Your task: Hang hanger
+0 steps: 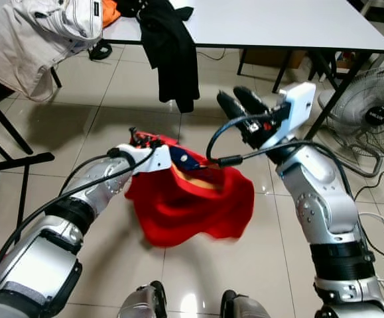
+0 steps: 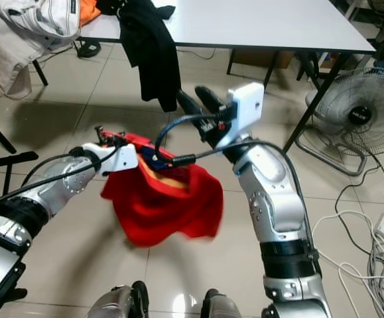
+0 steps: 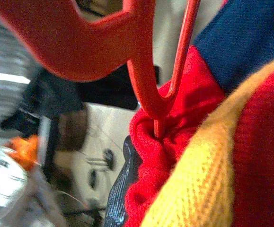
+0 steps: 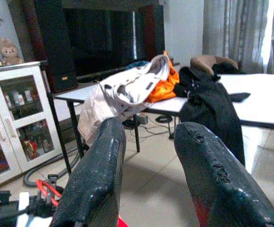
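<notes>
**Red hanger in hand, rail not yet found**

Feet of the robot (image 1: 185,301) stand on glossy pale floor tiles (image 1: 79,159). Above them the left gripper (image 1: 140,143) is clenched on a red plastic hanger (image 3: 141,61), whose bar runs into the bunched neck of a red sweater (image 1: 192,199) with blue and yellow trim. The garment sags in a heap below the hanger, clear of the floor as far as can be judged. Beside it, the right gripper (image 1: 241,103) is raised with fingers (image 4: 212,175) parted and empty.

To hang it well, keep the hook upright and free of cloth, and let the right gripper steady the sweater if it slips.

Ahead stands a white table (image 1: 264,23) draped with a pale jacket (image 1: 42,33) and a black garment (image 1: 172,56); a floor fan (image 1: 374,112) and cables lie to the right.
</notes>
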{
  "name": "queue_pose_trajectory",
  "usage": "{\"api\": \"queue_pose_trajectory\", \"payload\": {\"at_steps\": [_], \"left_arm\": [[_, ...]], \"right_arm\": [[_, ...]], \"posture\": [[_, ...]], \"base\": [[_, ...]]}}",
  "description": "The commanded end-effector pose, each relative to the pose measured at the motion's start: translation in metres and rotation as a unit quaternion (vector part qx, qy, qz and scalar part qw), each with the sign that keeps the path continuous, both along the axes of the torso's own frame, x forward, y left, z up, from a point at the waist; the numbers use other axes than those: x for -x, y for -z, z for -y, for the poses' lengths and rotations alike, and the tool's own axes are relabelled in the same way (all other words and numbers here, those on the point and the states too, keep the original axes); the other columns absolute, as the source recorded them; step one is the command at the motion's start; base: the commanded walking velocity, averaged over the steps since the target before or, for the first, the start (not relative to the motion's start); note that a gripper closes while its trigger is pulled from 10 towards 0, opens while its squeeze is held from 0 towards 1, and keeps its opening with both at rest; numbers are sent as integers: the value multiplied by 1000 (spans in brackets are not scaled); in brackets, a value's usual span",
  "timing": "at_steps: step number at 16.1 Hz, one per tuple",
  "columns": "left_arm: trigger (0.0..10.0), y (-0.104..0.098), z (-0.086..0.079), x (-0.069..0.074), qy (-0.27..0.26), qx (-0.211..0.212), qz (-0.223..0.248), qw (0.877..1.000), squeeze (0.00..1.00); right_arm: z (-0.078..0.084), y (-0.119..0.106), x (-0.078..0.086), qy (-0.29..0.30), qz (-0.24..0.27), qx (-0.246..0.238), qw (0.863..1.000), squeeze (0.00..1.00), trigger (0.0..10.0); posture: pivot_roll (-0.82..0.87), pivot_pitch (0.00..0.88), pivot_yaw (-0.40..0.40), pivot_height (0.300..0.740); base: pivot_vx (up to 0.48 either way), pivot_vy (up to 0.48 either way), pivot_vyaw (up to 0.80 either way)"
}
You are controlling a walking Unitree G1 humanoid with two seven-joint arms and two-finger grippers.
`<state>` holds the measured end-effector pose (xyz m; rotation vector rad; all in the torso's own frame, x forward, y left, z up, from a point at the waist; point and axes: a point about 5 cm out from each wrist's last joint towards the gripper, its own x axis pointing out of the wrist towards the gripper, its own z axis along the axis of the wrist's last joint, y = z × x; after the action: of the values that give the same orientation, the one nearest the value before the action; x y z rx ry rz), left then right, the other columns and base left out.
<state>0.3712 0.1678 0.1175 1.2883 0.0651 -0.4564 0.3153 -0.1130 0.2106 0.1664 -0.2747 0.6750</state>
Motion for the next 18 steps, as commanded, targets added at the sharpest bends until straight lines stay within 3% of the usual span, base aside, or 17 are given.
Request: {"api": "queue_pose_trajectory", "payload": {"at_steps": [1, 2, 4, 5, 6, 7, 9, 12, 15, 16, 18], "left_arm": [[10000, 2, -2, 1, -13, 19, -21, 1000, 0], [10000, 8, -7, 2, -37, 37, -59, 997, 0], [10000, 8, -7, 2, -62, 109, -89, 988, 0], [10000, 3, -6, 0, -75, 152, -91, 981, 0], [10000, 3, -6, 0, -75, 152, -91, 981, 0], [10000, -7, -4, -4, -79, 199, -83, 973, 0], [10000, -25, 1, -6, -57, 252, -73, 963, 0], [10000, -49, 4, -5, -11, 249, -34, 968, 0], [10000, -50, 4, 0, 15, 227, -22, 974, 0], [10000, -47, 3, 1, 15, 213, -19, 977, 0], [10000, -43, 5, 5, 18, 196, -18, 980, 0]], "right_arm": [[2, 5, 0, 6, -5, 7, 1000, 0, 10000], [1, 9, 0, 4, -13, 10, 1000, 0, 10000], [0, 17, 0, 0, -21, 27, 999, 0, 10000], [0, 23, 0, -1, -25, 40, 999, 0, 10000], [0, 23, 0, -1, -25, 40, 999, 0, 10000], [-2, 28, 1, -9, -31, 52, 998, 0, 10000], [-7, 33, 3, -38, -40, 70, 996, 0, 10000], [-12, 33, 6, -107, -56, 77, 990, 0, 10000], [-8, 19, 6, -150, -43, 86, 984, 0, 10000], [-5, 6, 7, -166, -21, 90, 982, 1000, 10000], [-4, -13, 10, -184, 14, 96, 978, 1000, 10000]], "posture": [[-114, 113, 4, 740], [-115, 115, 4, 740], [-118, 117, 2, 740], [-118, 118, 1, 740], [-118, 118, 1, 740], [-122, 121, 1, 740], [-125, 124, 1, 740], [-120, 126, 2, 740], [-108, 128, -1, 740], [-107, 129, -4, 740], [-107, 129, -4, 740]], "base": [[0, 0, 0], [0, 0, 0], [0, 0, 0], [0, 0, 0], [0, 0, 0], [0, 0, 0], [0, 0, 0], [0, 0, 0], [0, 0, 0], [0, 0, 0], [0, 0, 0]]}}
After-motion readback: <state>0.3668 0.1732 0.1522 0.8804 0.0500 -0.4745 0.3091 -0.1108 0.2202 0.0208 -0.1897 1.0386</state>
